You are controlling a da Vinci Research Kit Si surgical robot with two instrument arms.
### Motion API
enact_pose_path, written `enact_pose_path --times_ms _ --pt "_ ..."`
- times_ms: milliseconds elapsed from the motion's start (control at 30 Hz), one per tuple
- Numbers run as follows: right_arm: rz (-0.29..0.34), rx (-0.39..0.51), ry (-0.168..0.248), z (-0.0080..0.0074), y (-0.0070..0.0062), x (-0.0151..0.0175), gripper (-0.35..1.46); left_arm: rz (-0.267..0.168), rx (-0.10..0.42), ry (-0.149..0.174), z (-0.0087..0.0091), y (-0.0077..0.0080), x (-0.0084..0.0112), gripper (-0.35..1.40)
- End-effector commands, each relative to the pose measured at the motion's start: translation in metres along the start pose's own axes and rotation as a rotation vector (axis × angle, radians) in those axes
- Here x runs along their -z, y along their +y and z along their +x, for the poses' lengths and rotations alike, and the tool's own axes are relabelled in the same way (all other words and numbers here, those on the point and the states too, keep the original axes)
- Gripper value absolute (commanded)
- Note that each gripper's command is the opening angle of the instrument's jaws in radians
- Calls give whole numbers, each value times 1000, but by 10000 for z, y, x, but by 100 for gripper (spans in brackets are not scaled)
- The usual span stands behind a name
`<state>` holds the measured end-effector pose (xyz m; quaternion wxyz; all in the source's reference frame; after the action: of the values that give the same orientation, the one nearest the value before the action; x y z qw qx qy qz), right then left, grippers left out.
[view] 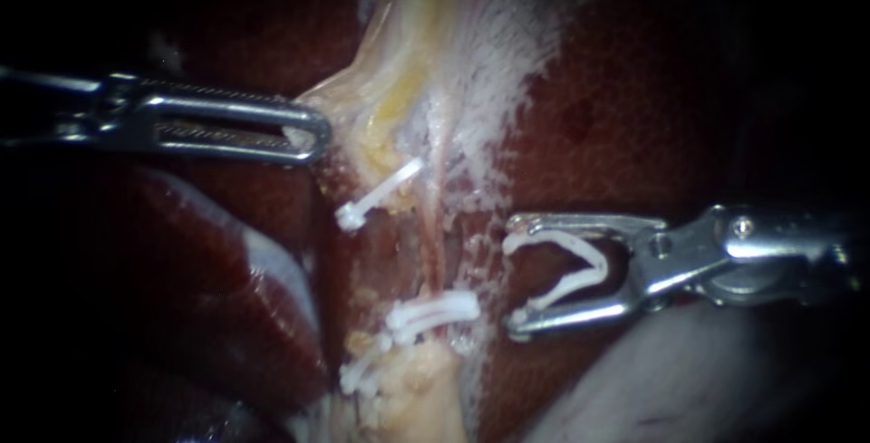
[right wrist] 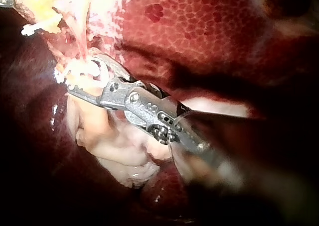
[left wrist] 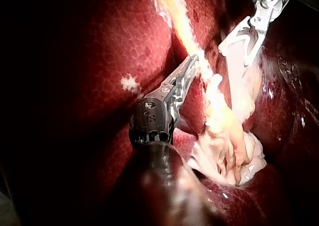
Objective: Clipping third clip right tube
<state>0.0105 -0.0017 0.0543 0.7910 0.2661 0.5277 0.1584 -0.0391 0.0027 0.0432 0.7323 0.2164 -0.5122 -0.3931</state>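
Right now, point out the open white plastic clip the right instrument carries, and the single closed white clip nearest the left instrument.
open white plastic clip (view: 598, 262): endoscope view, on its hinge bend.
closed white clip (view: 381, 193): endoscope view, midway along its length.

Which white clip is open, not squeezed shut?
The clip carried by the right instrument, spread wide open. The upper clip and lower clips are squeezed shut.

Cannot follow the left instrument (view: 308, 130) beyond the endoscope view's left edge, nor the right instrument (view: 517, 274) beyond its right edge into dark blur. Cannot count the crowded near clips (view: 435, 309) or separate them from one another. Cannot pick out the held clip (view: 580, 245) against pale tissue (right wrist: 94, 131) in the right wrist view.
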Motion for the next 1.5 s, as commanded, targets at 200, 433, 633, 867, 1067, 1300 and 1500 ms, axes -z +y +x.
enact_pose_path --times_ms 200,433,633,867,1067,1300,1500 --pt "10 -10 -2 -3 9 -14 58 1 4 -12 -7 -7 16 -35" --pt "6 -16 -3 -10 20 -29 58 1 5 -11 -7 -12 25 -35" --pt "8 -20 -6 -22 26 -37 58 1 5 -12 -7 -14 27 -35" --pt "41 -23 -11 -25 27 -46 57 1 -1 -12 -7 -15 28 -35" --pt "53 -17 -15 -29 26 -58 56 0 -1 -12 -7 -16 27 -35" --pt "49 -16 -15 -27 30 -70 56 -1 -1 -12 -8 -20 28 -35" --pt "47 -14 -16 -29 36 -79 57 -1 0 -15 -8 -22 29 -35"
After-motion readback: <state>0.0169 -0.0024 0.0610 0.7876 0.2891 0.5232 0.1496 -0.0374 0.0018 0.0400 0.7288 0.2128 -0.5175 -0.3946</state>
